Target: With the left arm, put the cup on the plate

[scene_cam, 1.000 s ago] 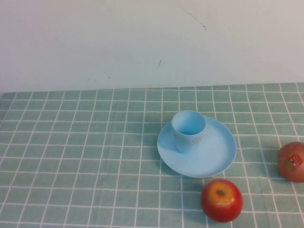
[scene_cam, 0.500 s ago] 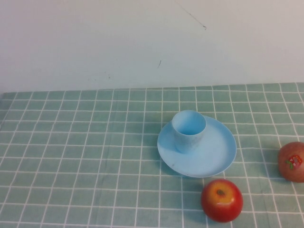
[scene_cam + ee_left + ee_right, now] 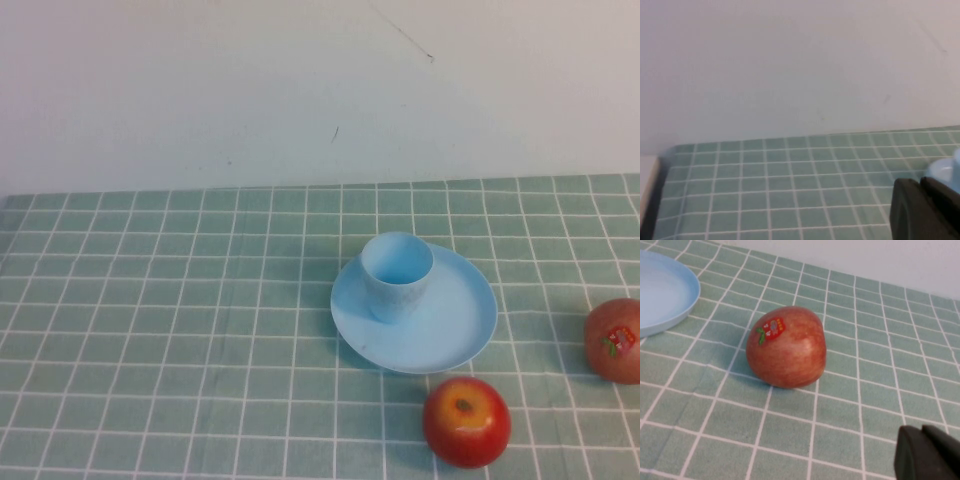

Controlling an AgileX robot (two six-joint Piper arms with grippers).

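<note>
On the green checked tablecloth (image 3: pixel 150 330), seen from the high camera, the cup (image 3: pixel 397 276) stands upright on the plate (image 3: pixel 455 325), toward its far left side and inside the rim. A red apple (image 3: pixel 466 421) lies just beside the plate's near edge, and a duller apple with a sticker (image 3: pixel 614 340) sits off to the right. Neither arm shows in this view, so the placing looks finished and nothing seems left but parking the arms.

From the left wrist camera, the left gripper (image 3: pixel 925 210) shows only as a dark corner, pulled away from the plate (image 3: pixel 942 172), of which a pale sliver is visible beside it. Its fingers are together.

From the right wrist camera, the right gripper (image 3: pixel 927 454) is likewise just a dark edge above the cloth, near the stickered apple (image 3: pixel 786 346), with the plate's rim (image 3: pixel 670 295) beyond. It is closed too.
</note>
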